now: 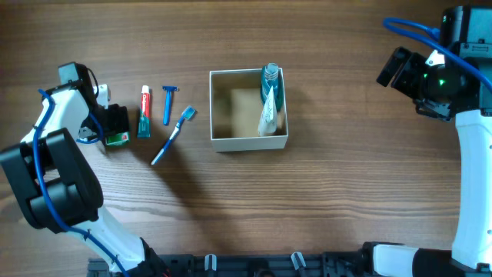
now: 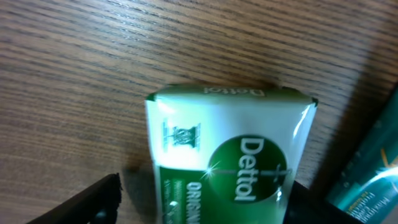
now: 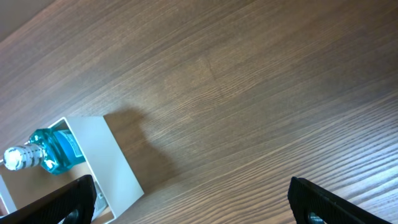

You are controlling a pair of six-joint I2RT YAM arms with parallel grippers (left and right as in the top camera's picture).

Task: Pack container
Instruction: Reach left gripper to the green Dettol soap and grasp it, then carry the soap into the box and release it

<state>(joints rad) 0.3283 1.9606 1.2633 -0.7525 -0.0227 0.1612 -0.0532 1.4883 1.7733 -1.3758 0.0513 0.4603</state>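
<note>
Dettol soap packet (image 2: 230,155), green and white, fills the left wrist view, lying flat on the wooden worktop (image 1: 346,192) between the two dark fingers (image 2: 93,202) of the left tool (image 2: 205,200). That tool is spread around the packet, and a strip of bare wood shows between one finger and the packet's edge (the other finger looks hard against it, though I can't be sure). Just beside the tool, on its right, lies a toothpaste tube (image 1: 144,111), then a blue razor (image 1: 167,104), and a blue toothbrush (image 1: 173,135) lying at a slant a little nearer the robot.

Further right of the left tool, well apart from that row, sits the container (image 1: 250,141), white outside and tan within. A blue bottle (image 1: 270,77) and a white tube (image 1: 267,115) lean together against the wall farthest from the left tool; the rest of its floor is bare.

Beyond the container, the right tool (image 1: 396,69) hangs above bare wood with its fingers spread wide and nothing between them, the container to its left.
</note>
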